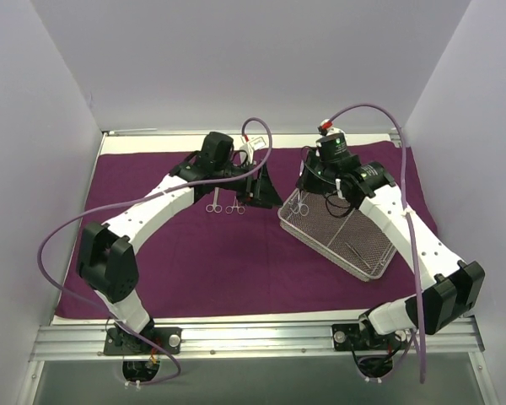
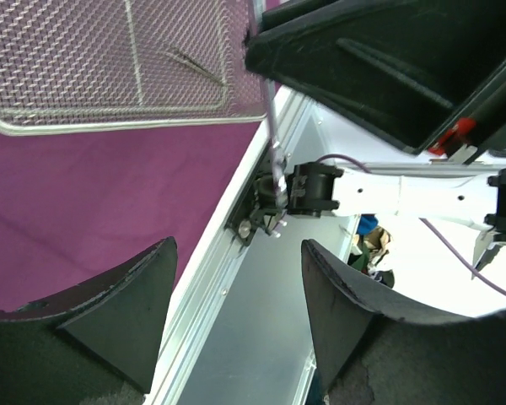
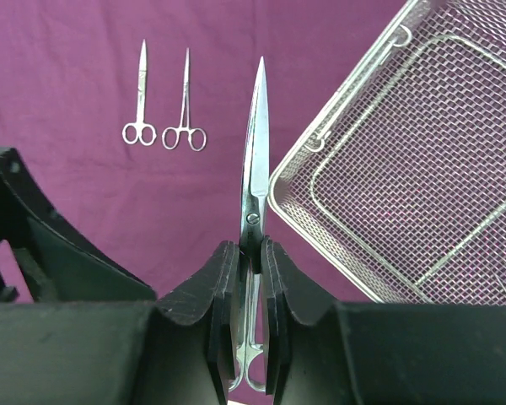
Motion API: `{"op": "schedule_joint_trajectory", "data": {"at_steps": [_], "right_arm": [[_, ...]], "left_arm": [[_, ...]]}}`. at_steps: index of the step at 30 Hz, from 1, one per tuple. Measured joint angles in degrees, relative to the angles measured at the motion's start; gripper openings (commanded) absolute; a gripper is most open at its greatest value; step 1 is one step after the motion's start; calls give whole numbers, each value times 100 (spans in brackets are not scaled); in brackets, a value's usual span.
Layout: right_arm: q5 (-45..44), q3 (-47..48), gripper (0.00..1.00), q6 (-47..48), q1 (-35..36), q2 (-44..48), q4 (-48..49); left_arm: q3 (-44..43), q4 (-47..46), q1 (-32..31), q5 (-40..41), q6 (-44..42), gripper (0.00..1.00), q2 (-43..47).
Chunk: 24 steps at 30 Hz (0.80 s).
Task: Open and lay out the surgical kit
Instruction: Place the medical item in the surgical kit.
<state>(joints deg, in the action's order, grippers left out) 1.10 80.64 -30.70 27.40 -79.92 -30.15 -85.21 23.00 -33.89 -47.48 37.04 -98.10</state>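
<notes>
Okay, cloth [image 1: 219,261]: dark purple, opened out flat over pretty much the whole table, a few soft creases. Everything else sits on it.
tray [image 1: 337,236]: silver wire mesh, rectangular, on the right half of the cloth. It's turned diagonal, one short end toward the far middle and the other toward the near right.
left gripper [image 2: 236,253]: fingers spread wide, nothing between them, not touching anything. From above it hangs over the far middle of the cloth, between the laid-out pair and the tray's far end.
right gripper [image 3: 250,251]: pinched narrow on the scissors just below the pivot, with the rings tucked down between the fingers. From above it's over the tray's far end.
scissors [image 3: 255,143]: slim, silver, blades closed, sticking straight out past the fingertips. The tip is over bare cloth just beside the tray's corner; can't tell if it touches.
laid-out pair: narrow-ring instrument [image 3: 139,97] and wide-ring instrument [image 3: 185,97], side by side on the cloth, close but apart, tips pointing the same way.
tweezers [image 2: 194,66]: lying slanted on the mesh inside the tray, toward its near-right end.
</notes>
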Motion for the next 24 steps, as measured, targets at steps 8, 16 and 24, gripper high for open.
{"op": "schedule_joint_trajectory", "data": {"at_steps": [8,16,24], "right_arm": [[74,103,0,42,109,-306,4],[92,153,0,33,157,-358,33],[90,306,0,33,168,-439,42]], "left_arm": [[0,-516,-164,0,385,69,-90],[0,-610,-170,-63,452,65,-278],[-24,-610,-170,-210,494,42,-647]]}}
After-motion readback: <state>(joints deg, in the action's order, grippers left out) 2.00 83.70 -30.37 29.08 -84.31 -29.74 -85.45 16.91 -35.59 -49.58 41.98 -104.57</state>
